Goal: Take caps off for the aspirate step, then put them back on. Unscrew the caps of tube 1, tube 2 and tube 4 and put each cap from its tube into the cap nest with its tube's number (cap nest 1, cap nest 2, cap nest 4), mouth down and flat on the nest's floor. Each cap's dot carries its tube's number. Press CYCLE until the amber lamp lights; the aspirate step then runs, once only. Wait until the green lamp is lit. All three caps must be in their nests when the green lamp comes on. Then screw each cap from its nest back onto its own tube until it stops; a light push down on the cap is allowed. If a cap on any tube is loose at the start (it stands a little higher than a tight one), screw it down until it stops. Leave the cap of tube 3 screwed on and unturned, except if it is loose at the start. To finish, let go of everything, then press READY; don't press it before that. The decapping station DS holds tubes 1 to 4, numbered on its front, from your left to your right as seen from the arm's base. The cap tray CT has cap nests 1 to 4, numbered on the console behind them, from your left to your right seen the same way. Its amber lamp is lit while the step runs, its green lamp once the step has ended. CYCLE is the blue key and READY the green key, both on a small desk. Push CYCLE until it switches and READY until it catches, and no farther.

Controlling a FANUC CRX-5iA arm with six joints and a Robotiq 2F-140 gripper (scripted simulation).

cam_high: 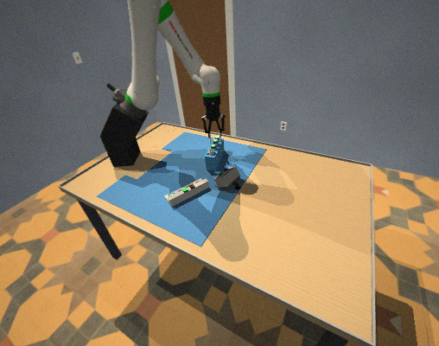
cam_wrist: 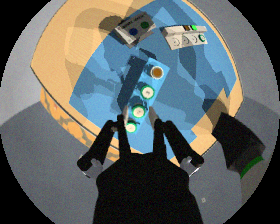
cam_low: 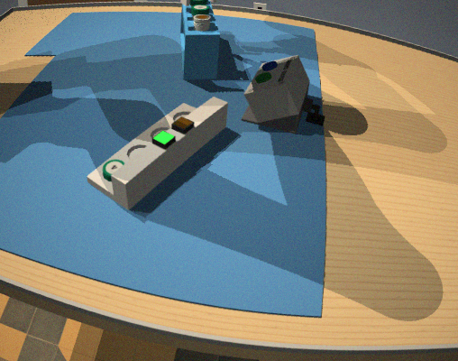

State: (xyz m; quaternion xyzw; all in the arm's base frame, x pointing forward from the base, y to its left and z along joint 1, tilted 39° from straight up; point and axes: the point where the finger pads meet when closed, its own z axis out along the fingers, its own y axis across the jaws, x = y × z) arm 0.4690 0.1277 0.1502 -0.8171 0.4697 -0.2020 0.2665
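Fingers partly open, holding nothing, straddling the capped tube second from the far end of the blue tube block [cam_low: 200,56]. Three green caps [cam_low: 199,9] sitting on tubes; nearest tube [cam_low: 202,22] open, no cap. Grey cap tray [cam_low: 169,155] on the blue mat [cam_low: 241,245]: one green cap [cam_low: 111,170] in the end nest, other nests bare. Green lamp [cam_low: 163,138] lit. Key desk [cam_low: 279,94] beside it on the worktop [cam_low: 394,178].
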